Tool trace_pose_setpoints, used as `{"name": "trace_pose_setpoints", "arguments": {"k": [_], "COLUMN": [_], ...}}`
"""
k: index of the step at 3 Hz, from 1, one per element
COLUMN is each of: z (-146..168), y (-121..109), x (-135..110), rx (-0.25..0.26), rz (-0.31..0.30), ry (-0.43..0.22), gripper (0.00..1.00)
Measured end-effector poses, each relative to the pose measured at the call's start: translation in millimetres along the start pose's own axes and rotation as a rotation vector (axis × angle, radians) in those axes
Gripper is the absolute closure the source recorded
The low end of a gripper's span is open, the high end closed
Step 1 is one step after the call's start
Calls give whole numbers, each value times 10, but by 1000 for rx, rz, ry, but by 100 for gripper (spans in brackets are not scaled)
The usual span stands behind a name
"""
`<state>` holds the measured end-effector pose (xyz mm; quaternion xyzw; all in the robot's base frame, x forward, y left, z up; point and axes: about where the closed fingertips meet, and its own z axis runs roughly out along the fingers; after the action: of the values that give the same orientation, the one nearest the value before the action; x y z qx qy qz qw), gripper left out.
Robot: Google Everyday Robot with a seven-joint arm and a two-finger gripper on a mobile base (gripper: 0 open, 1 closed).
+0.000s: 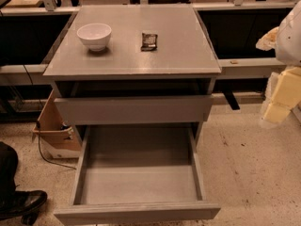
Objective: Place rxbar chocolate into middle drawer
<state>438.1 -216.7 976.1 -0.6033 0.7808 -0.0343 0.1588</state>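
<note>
The rxbar chocolate (149, 41) is a small dark flat bar with pale print, lying on the grey cabinet top (136, 60) to the right of the middle. The middle drawer (137, 212) is pulled far out toward me, and its deep grey box is empty. My gripper (278, 108) shows as pale yellow-white parts at the right edge of the view. It is higher than the upper drawer, well to the right of the cabinet, and apart from the bar.
A white bowl (94, 35) stands on the cabinet top, left of the bar. The upper grey drawer front (134, 109) sits a little out. A cardboard box (52, 126) and a cable lie on the floor at left. A dark shoe (23, 204) is at bottom left. Benches run behind.
</note>
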Motion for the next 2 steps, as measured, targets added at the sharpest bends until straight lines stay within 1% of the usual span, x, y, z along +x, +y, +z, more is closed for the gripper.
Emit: {"name": "trace_pose_setpoints", "arguments": {"k": [1,2], "z": [0,212], "y": [0,-257], "x": [0,-123], "rx": [0,23], "rz": [0,30], "ry": [0,-32], "gripper": [0,0]}}
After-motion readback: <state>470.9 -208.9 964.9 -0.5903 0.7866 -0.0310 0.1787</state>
